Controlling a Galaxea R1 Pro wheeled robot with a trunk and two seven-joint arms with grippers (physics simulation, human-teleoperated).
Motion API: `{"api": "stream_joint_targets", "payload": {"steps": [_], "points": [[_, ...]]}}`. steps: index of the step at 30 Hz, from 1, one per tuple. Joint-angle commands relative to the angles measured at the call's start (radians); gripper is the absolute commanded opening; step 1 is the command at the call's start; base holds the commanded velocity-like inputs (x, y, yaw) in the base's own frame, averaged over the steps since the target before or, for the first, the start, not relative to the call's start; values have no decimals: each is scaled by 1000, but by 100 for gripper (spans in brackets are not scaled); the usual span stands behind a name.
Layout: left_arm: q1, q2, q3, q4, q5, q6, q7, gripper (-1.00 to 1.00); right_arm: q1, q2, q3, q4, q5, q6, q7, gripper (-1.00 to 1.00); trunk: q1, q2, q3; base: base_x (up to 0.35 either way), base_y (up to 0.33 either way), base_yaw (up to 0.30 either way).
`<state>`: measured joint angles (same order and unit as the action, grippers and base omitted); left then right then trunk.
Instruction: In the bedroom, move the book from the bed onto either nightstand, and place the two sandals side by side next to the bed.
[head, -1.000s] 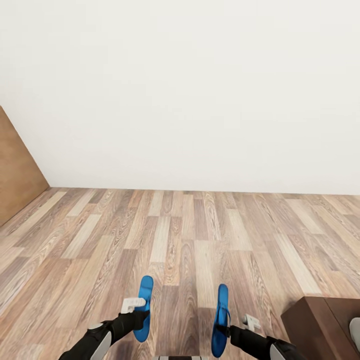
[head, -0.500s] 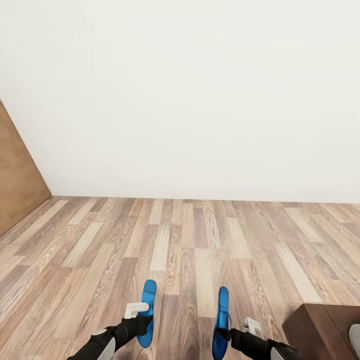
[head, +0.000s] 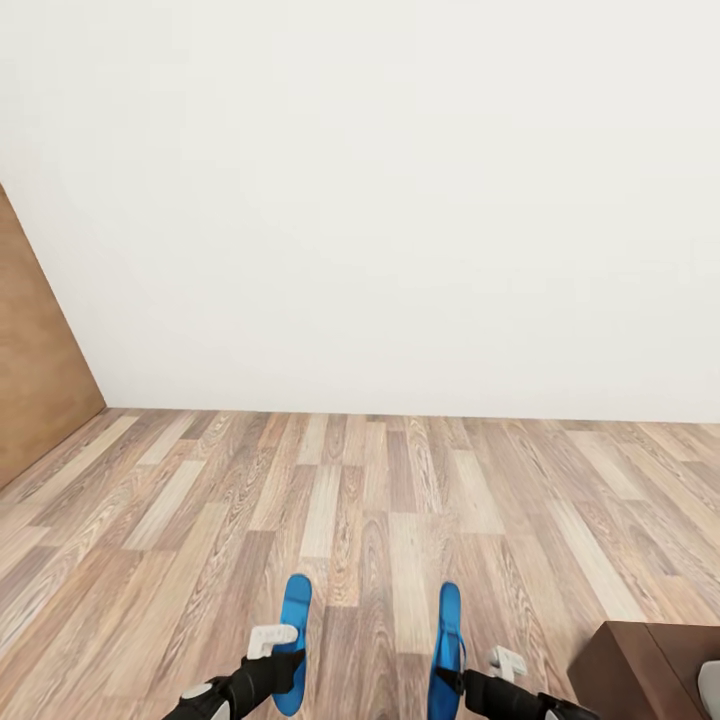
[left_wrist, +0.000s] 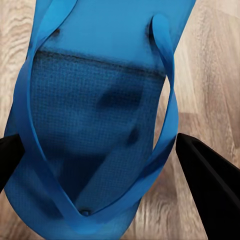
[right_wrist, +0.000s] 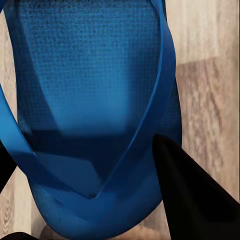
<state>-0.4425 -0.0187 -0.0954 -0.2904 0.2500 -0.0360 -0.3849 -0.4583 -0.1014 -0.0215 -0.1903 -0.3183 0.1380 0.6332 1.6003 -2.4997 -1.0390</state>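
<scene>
You face a white wall (head: 400, 200) beyond the wood-plank floor (head: 380, 500). Two blue flip-flop sandals, left (head: 293, 640) and right (head: 445, 645), hang parallel above it; a dark wooden cabinet (head: 640, 665) sits right.

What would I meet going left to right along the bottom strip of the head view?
Left gripper holding the left sandal → bare wood-plank floor → right sandal held by the right gripper → dark brown cabinet corner.
</scene>
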Motion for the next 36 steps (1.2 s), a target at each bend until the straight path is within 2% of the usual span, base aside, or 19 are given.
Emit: {"api": "stream_joint_targets", "payload": {"steps": [1, 6, 11, 36], "points": [[-1, 1, -8, 4, 10, -6, 0, -100, 0, 0, -3, 1, -9, 10, 3, -100, 0, 0, -1, 0, 0, 0], [-1, 0, -7, 10, 12, -10, 0, -100, 0, -1, -3, 25, -9, 3, 2, -100, 0, 0, -1, 0, 0, 0], [-1, -1, -7, 11, 12, -10, 0, -100, 0, -1, -3, 30, -10, -52, 2, -100, -19, 34, 15, 0, 0, 0], [-1, -3, -10, 11, 8, -10, 1, -100, 0, 0, -3, 32, -10, -60, 3, -100, -115, 209, 93, 0, 0, 0]]}}
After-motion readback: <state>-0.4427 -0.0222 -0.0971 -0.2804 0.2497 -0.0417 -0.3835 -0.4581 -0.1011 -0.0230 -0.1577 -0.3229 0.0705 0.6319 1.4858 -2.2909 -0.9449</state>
